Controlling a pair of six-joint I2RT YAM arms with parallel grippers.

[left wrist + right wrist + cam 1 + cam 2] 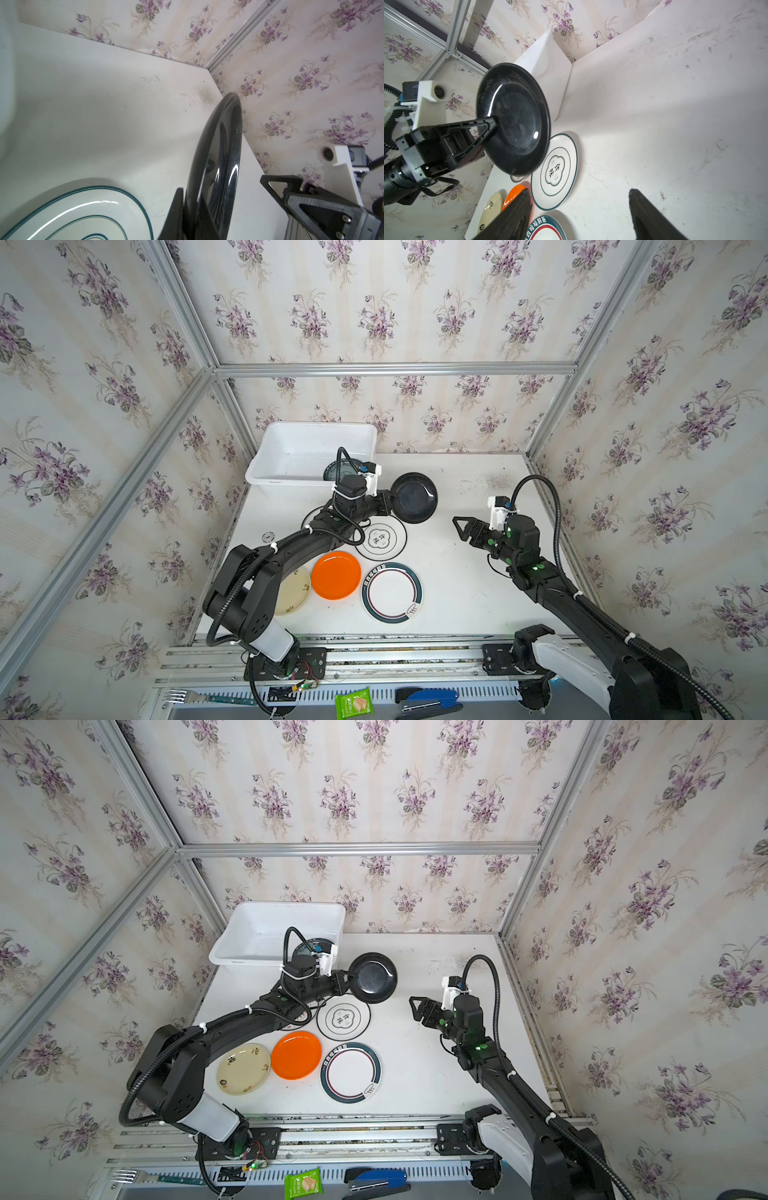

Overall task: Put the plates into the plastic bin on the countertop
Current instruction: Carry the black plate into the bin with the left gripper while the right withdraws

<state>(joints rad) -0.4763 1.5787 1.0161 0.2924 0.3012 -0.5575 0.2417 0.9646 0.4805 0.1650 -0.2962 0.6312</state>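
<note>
- Black plate (pixel 414 497): the left claw (pixel 389 502) has it by the rim, jaws pressed tight on the edge. It is tilted, with its hollow face turned toward the right claw (pixel 458 526).
- The plate hangs clear of the tabletop (pixel 469 593). In the right wrist view its lower edge overlaps the emblem plate (pixel 555 170).
- White bin (pixel 270 481): it stands on the tabletop just behind the left claw, in the far left corner. One dark patterned plate (pixel 305 947) lies inside, partly hidden by the left arm (pixel 291 543).
- Right claw: the jaws are spread wide with nothing between them. It hovers over bare tabletop, apart from the black plate, with its tips pointing that way.
- The emblem plate lies flat just below the left claw, nearer to it than to the right claw.
- Nearer the robot than the left claw, three plates lie flat in a row: a cream plate (pixel 243 1069) beside the left arm, an orange plate (pixel 336 575) in the middle, and a teal-banded plate (pixel 392 592) on the side toward the right claw. The orange one sits just beside both neighbours.
- Another dark-rimmed plate (pixel 314 517) lies under the left arm, mostly hidden.
</note>
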